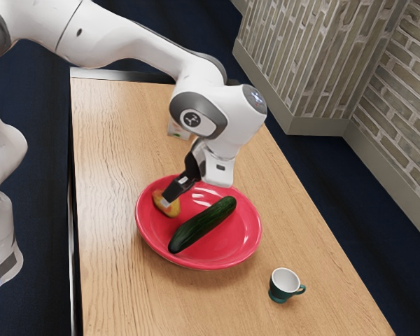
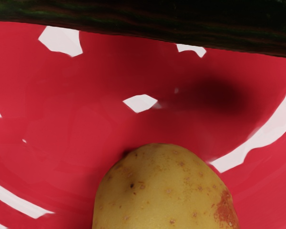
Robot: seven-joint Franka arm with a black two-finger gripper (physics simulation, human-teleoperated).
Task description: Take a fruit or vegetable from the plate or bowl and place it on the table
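Oval, speckled yellow potato (image 2: 162, 191) sat at the black plastic gripper (image 1: 166, 203), presumably for lifting. Clamped or apart, I couldn't tell.

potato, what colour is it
Yellowish tan with a reddish patch; the potato shows best in the wrist view.

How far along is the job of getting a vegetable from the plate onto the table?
The reach looks done: the gripper is down at the potato. The grasp looks to be the step in hand, though I can't tell if it is secure. Lifting and placing on the table remain: potato and cucumber both lie in the red plate.
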